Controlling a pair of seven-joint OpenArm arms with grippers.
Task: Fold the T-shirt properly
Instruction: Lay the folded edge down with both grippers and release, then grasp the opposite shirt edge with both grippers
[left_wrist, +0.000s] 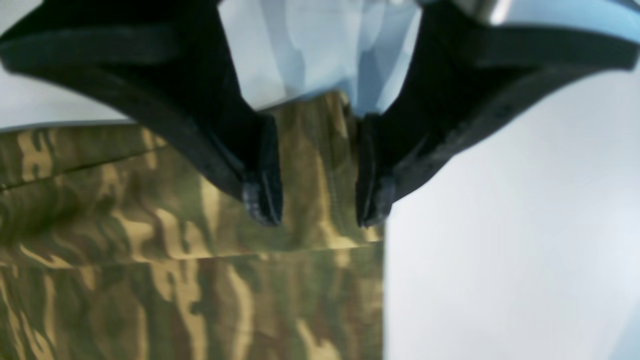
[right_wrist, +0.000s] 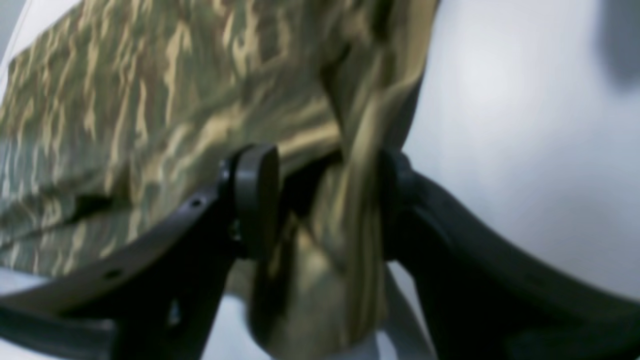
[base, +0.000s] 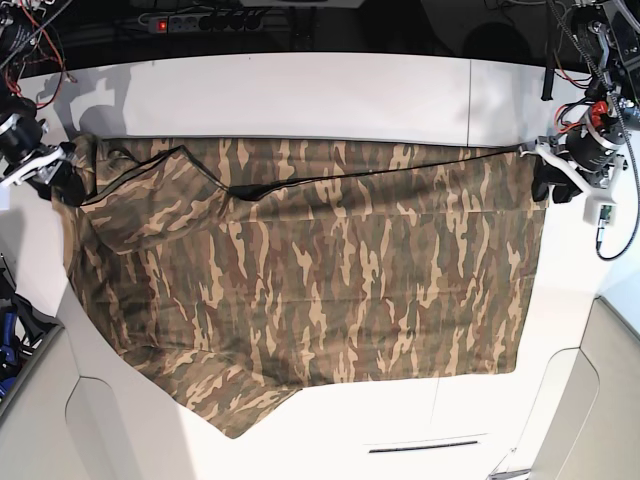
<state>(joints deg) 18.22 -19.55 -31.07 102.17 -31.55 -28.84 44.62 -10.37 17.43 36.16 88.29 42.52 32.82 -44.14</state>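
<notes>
The camouflage T-shirt (base: 320, 280) lies spread across the white table (base: 300, 90), its far part doubled over along a long fold line. My left gripper (base: 545, 182) is at the shirt's far right corner. In the left wrist view this gripper (left_wrist: 317, 205) stands open over the T-shirt (left_wrist: 150, 250), with the cloth's edge raised into the gap. My right gripper (base: 62, 175) is at the far left corner. In the right wrist view its fingers (right_wrist: 325, 197) are apart, a bunched fold of T-shirt (right_wrist: 150, 100) standing loosely between them.
Wiring hangs by the arm at the right (base: 600, 110). White table panels with seams run along the front (base: 420, 440).
</notes>
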